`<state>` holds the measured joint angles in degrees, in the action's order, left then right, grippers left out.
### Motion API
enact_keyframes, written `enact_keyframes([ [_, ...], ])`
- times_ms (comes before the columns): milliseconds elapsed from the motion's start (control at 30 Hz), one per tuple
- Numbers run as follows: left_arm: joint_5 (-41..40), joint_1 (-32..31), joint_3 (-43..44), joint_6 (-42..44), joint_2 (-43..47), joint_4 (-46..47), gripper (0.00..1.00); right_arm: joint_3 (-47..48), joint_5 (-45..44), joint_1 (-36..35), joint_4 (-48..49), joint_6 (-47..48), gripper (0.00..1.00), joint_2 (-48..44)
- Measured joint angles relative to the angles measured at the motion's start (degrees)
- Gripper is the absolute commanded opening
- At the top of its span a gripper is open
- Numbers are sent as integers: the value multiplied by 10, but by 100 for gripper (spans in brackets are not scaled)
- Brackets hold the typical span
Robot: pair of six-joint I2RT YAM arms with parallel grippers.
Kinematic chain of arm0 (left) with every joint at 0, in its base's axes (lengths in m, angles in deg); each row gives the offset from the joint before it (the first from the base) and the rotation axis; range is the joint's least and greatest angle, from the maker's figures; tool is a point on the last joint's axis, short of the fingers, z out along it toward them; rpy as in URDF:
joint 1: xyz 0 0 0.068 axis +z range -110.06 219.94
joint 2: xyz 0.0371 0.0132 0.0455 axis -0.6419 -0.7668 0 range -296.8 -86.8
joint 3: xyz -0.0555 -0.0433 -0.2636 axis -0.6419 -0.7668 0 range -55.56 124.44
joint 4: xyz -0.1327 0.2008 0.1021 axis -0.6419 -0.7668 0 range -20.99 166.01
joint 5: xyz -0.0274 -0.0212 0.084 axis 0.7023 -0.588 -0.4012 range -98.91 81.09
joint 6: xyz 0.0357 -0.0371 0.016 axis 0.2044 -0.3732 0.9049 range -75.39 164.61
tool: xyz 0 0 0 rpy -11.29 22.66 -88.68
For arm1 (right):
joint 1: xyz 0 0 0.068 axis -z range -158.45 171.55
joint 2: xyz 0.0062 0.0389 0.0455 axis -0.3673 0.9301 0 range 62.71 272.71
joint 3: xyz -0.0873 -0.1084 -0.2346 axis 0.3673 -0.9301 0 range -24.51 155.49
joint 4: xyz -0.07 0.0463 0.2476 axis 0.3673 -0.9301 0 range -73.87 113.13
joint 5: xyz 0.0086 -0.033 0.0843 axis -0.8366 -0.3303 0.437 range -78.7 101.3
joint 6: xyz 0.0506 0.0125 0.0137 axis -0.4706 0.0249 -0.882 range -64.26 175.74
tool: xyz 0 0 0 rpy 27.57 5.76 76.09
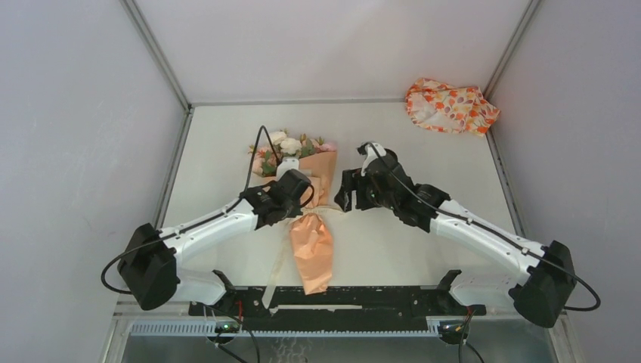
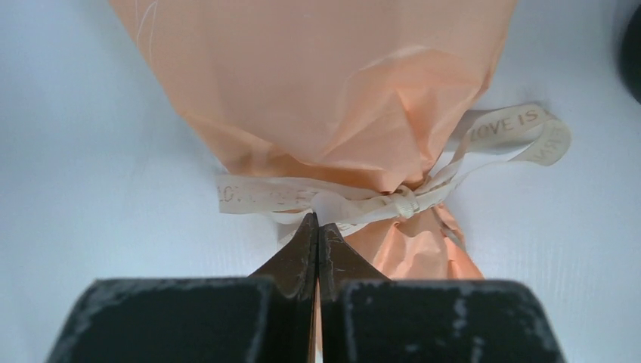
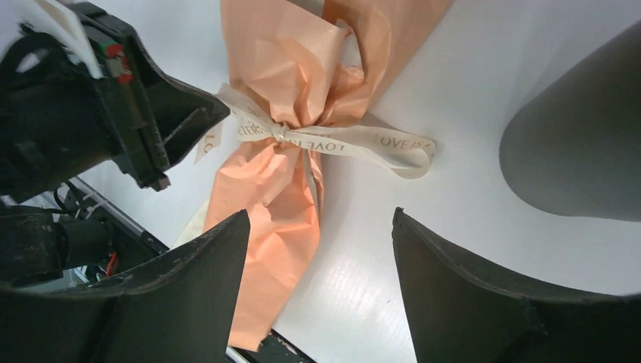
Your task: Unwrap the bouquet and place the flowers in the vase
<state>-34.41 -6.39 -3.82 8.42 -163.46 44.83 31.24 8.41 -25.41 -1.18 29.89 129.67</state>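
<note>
1. The pale table (image 1: 423, 136) carries everything.
2. The bouquet (image 1: 314, 249) lies flat at the table's middle. It is a creased peach-tan paper cone with its tail toward the arms.
3. An orange-and-white print cloth (image 1: 451, 106) sits crumpled in the far right corner.
4. The right gripper (image 3: 321, 215) hangs just beside the wrap's waist, jaws wide apart, holding nothing.
5. The left gripper (image 2: 317, 227) has its jaws pressed together, tips at the ribbon (image 2: 514, 125) by the knot. Whether they pinch a strand, I cannot tell.
6. The flowers (image 1: 287, 145), pink and cream among green leaves, peep from the cone's far end.
7. The cream ribbon cinches the waist, with one loop lying on the table.
</note>
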Motion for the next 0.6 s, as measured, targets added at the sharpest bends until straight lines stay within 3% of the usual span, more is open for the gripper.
enact_keyframes([
  [300,0,15,8,6,33,-14,0,-14,7,-12,19,-1,74,60],
  [600,46,59,117,41,-16,-10,0,-28,-12,-43,27,1,74,49],
])
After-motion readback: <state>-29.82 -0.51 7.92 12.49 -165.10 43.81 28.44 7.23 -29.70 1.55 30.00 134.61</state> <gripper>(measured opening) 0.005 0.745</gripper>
